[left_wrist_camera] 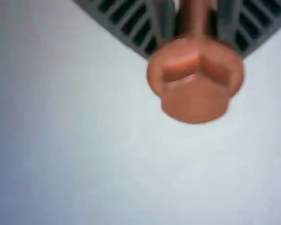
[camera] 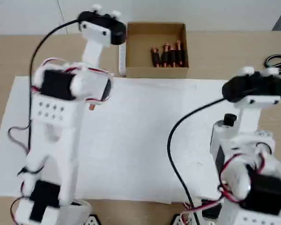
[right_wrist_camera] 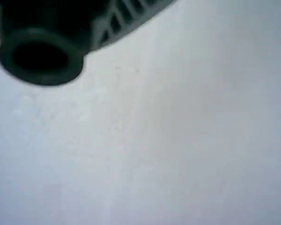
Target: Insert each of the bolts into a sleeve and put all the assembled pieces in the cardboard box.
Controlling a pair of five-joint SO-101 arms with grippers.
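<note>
Gripping the orange bolt (left_wrist_camera: 195, 79) by its shank, the left gripper (left_wrist_camera: 196, 18) was clamped shut, with the bolt head protruding beyond the grey fingers (left_wrist_camera: 131, 18) above the white sheet (camera: 145, 140). The right gripper (right_wrist_camera: 61, 23) was closed on a black sleeve (right_wrist_camera: 40, 56), its open end facing the sheet. Four assembled pieces (camera: 167, 56) lay side by side inside the cardboard box (camera: 131, 47), which stood at the sheet's far edge. Scissors (camera: 278, 63) lay on the table (camera: 215, 51) well to the right of the box.
</note>
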